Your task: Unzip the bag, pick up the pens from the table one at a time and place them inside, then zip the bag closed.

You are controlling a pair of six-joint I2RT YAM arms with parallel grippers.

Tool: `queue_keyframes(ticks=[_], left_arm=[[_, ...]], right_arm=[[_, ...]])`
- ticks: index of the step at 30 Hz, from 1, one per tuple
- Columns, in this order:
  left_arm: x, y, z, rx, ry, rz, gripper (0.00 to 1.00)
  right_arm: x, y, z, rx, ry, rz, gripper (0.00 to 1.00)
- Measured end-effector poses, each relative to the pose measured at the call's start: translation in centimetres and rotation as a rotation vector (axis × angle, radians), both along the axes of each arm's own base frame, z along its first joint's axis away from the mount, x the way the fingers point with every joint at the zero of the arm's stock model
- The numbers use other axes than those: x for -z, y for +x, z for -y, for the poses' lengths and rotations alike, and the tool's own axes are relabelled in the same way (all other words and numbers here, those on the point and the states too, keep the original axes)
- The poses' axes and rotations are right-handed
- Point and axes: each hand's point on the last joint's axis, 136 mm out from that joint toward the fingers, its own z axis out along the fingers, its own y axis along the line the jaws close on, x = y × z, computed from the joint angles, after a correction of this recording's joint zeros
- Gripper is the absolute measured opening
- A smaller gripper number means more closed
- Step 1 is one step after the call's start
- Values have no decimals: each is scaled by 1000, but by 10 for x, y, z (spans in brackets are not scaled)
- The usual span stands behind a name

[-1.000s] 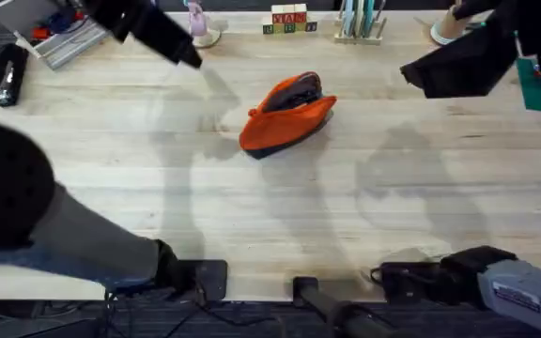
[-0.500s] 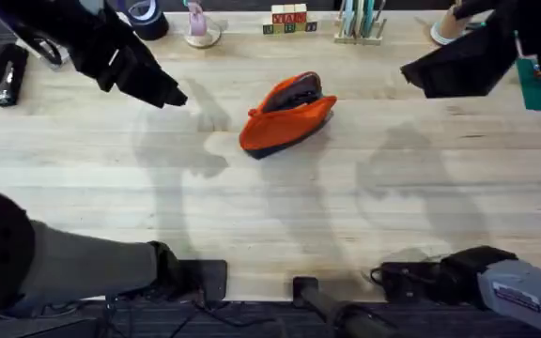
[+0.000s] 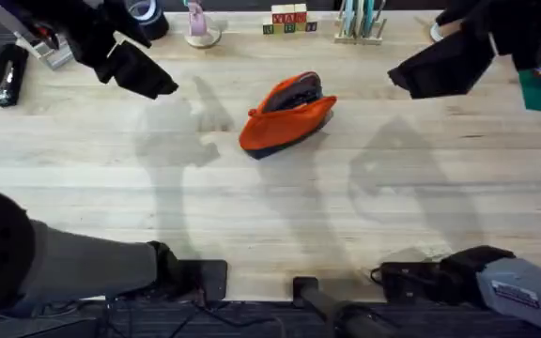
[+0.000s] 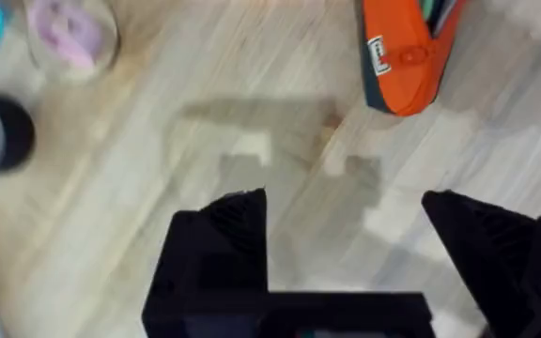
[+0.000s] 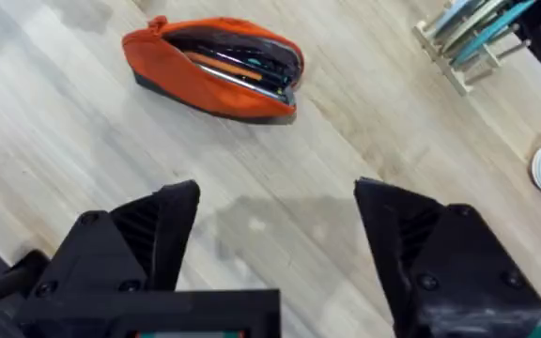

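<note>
One bag (image 3: 287, 115) is seen mid-counter (image 3: 270, 216), orange, unzipped, long axis diagonal: one end toward the near left, the other toward the far right. Pens (image 5: 238, 64) are seen inside. Blocks (image 3: 289, 19) carry red letters, unreadable. Left claw (image 4: 346, 211) and right claw (image 5: 275, 202) are held apart, empty, above bare wood.

Both arms raised above the table (image 3: 280, 216). Left gripper (image 4: 346, 249) hangs over the far-left part, fingers spread wide, nothing between them. Right gripper (image 5: 275, 239) hangs over the far-right part, fingers also spread wide, holding nothing.
</note>
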Motion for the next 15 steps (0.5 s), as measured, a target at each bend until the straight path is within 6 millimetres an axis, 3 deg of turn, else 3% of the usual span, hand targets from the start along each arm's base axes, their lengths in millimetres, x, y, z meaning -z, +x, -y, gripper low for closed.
queue_keyframes(ticks=[8,15], left_arm=[[-5,-3,12,264,8,125,995],[6,-4,15,429,24,160,995]], right_arm=[[0,-4,-10,-39,1,2,997],[-4,-3,-20,-68,9,29,997]])
